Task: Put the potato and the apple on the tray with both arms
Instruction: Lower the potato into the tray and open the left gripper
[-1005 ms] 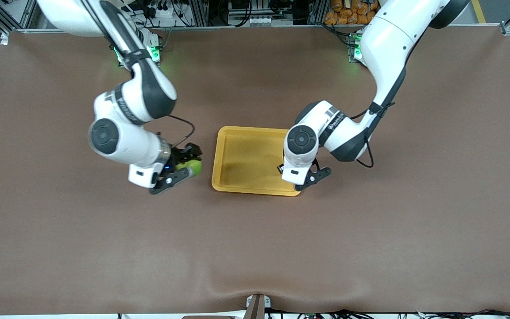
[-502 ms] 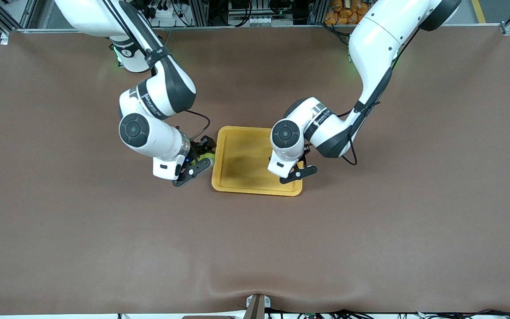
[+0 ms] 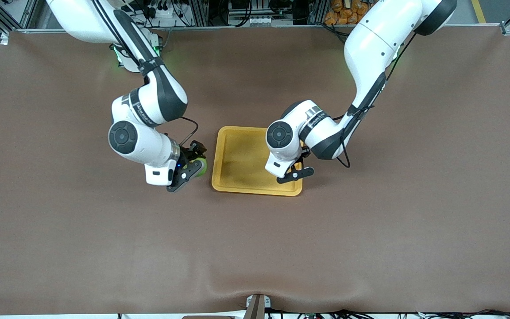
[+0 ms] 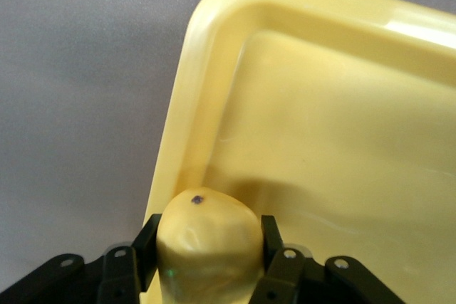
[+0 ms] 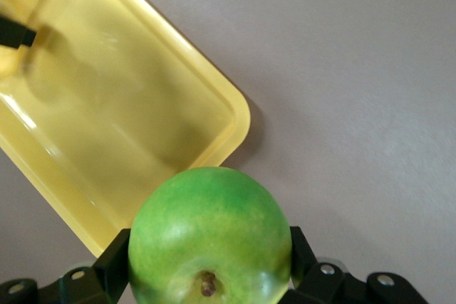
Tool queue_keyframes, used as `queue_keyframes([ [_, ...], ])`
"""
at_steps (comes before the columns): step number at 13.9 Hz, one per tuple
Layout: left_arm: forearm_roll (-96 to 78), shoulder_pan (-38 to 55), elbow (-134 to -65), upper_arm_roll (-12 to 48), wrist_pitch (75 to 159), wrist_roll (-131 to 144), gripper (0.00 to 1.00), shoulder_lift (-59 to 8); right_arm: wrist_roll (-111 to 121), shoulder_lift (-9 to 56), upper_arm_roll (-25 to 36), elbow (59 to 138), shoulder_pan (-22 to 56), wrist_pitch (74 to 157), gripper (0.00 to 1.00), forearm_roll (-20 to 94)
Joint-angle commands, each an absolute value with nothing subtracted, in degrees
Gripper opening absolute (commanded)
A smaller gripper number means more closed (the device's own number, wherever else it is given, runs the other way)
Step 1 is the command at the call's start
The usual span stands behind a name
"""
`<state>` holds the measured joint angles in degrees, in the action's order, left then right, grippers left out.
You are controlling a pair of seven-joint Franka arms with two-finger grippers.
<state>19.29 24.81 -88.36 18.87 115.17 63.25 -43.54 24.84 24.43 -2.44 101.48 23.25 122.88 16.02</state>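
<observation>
The brown table (image 3: 255,248) carries one flat yellow-orange tray (image 3: 241,159) near its middle, between the two arms. The tray's floor is bare.

The right arm (image 3: 142,110) reaches down from its base toward the table just beside the tray's rim, on the right arm's end. Its right hand (image 3: 189,167) hangs over the bare table there, close to the tray's edge but not above it. The hand's fingers (image 5: 96,275) press both sides of the apple (image 5: 210,236), a round bright green fruit with its brown stem dimple facing the wrist camera. In the front view the apple (image 3: 200,166) shows as a green patch between the black fingers.

The left arm (image 3: 326,128) bends down over the tray. Its left hand (image 3: 297,172) is over the tray's corner at the left arm's end, on the side nearer the front camera. Its fingers (image 4: 274,261) clamp the potato (image 4: 206,247), a smooth yellow-tan lump with a small dark spot, above the tray's inner floor just inside the rim (image 4: 182,126).
</observation>
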Motion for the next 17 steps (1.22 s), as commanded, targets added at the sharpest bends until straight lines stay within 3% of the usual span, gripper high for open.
queue_keyframes([
  [1,20.9,25.7,-86.3,18.4,114.3,62.7,0.74,-44.6,33.6,24.7,-2.5,102.2,23.0,125.0,0.61,17.2],
  [2,20.9,25.7,-86.2,18.4,114.3,63.0,0.81,-44.6,36.0,25.0,-2.5,102.2,23.2,125.9,0.57,17.2],
  [3,20.9,25.7,-86.2,18.4,114.4,63.2,1.00,-44.6,37.8,25.1,-2.5,102.2,23.3,126.0,0.50,17.2],
  [4,20.9,25.7,-86.2,18.4,114.4,63.2,1.00,-44.6,38.9,25.7,-2.5,102.1,23.7,126.2,0.46,17.2],
  [10,20.4,24.6,-86.2,18.5,114.2,63.5,1.00,-41.2,40.6,27.2,-2.4,102.2,26.7,127.7,0.46,17.1],
  [17,14.3,17.1,-86.2,19.0,109.6,58.4,1.00,-28.5,40.9,29.6,-2.4,102.2,29.3,129.7,0.47,16.5],
])
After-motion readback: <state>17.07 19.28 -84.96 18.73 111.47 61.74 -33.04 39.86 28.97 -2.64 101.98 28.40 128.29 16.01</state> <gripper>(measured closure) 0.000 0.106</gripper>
